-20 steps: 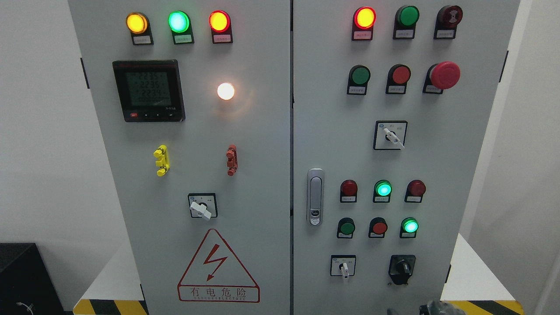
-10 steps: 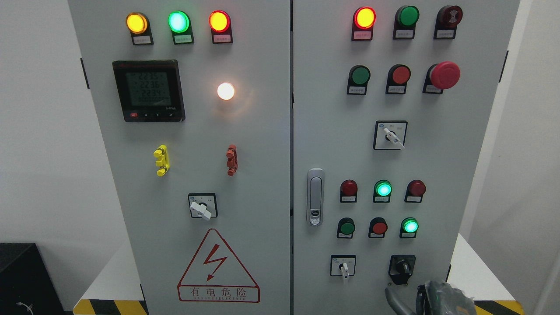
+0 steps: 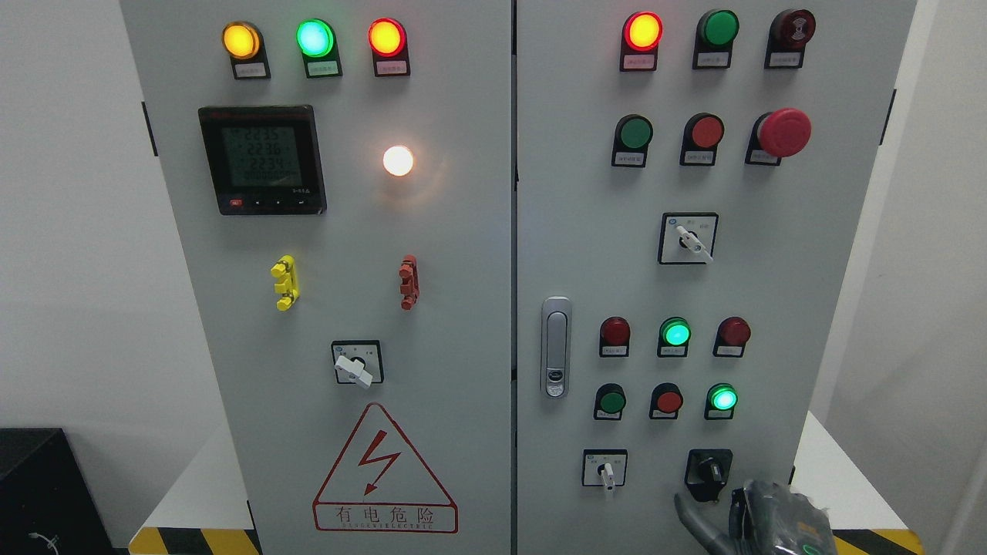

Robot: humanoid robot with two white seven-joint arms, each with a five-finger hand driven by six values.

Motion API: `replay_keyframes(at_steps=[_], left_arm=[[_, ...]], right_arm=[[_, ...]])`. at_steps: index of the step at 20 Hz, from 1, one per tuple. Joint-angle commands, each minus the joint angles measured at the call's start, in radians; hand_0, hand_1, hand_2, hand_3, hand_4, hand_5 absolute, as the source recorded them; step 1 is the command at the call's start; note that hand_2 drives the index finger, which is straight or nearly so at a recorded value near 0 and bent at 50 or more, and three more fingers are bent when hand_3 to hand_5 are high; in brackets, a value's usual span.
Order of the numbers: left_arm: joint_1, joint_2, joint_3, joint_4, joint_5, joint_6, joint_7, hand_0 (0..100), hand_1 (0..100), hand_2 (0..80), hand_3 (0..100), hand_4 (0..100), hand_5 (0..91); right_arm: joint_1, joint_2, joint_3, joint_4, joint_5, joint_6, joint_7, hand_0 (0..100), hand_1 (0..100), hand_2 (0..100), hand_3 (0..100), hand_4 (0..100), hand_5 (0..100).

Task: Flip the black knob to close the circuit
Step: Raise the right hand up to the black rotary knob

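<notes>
The black knob (image 3: 710, 469) sits on a black base at the lower right of the right cabinet door (image 3: 586, 254), its handle pointing roughly down. My right hand (image 3: 725, 512) comes in from the bottom right edge and is just below the knob. Its fingers (image 3: 688, 515) are spread and hold nothing; one grey finger reaches up to the lower left corner of the knob's base. I cannot tell whether it touches the base. The left hand is out of view.
A white-handled selector switch (image 3: 607, 470) sits left of the knob. Green (image 3: 722, 398) and red (image 3: 668, 401) buttons are just above it. A door latch (image 3: 555, 347) is at the door's left edge. Yellow-black floor tape (image 3: 871, 539) runs below.
My right hand has risen from the bottom edge toward the black knob, and more of it shows. The knob and the panel lights have not changed.
</notes>
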Motion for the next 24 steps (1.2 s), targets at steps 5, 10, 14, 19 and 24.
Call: replay_keyframes(at_steps=[5, 10, 14, 19, 24], left_arm=[[0.022, 0.0, 0.0, 0.0, 0.0, 0.0, 0.0, 12, 56, 0.0, 0, 0, 0.0], [0.022, 0.0, 0.0, 0.0, 0.0, 0.0, 0.0, 12, 56, 0.0, 0, 0, 0.0], [0.022, 0.0, 0.0, 0.0, 0.0, 0.0, 0.0, 12, 56, 0.0, 0, 0, 0.0], [0.022, 0.0, 0.0, 0.0, 0.0, 0.0, 0.0, 12, 56, 0.0, 0, 0, 0.0], [0.022, 0.0, 0.0, 0.0, 0.0, 0.0, 0.0, 12, 56, 0.0, 0, 0, 0.0]], right_arm=[[-0.021, -0.035, -0.009, 0.04, 0.009, 0.01, 0.006, 0, 6, 89, 100, 91, 89], [-0.021, -0.04, -0.017, 0.038, 0.009, 0.01, 0.006, 0, 6, 89, 100, 91, 89], [-0.022, -0.044, -0.017, 0.038, 0.009, 0.025, 0.006, 0, 6, 89, 100, 91, 89], [-0.031, -0.044, -0.019, 0.046, 0.006, 0.039, 0.006, 0, 4, 89, 100, 91, 89], [-0.05, -0.044, -0.017, 0.057, 0.005, 0.041, 0.006, 0, 4, 89, 100, 91, 89]])
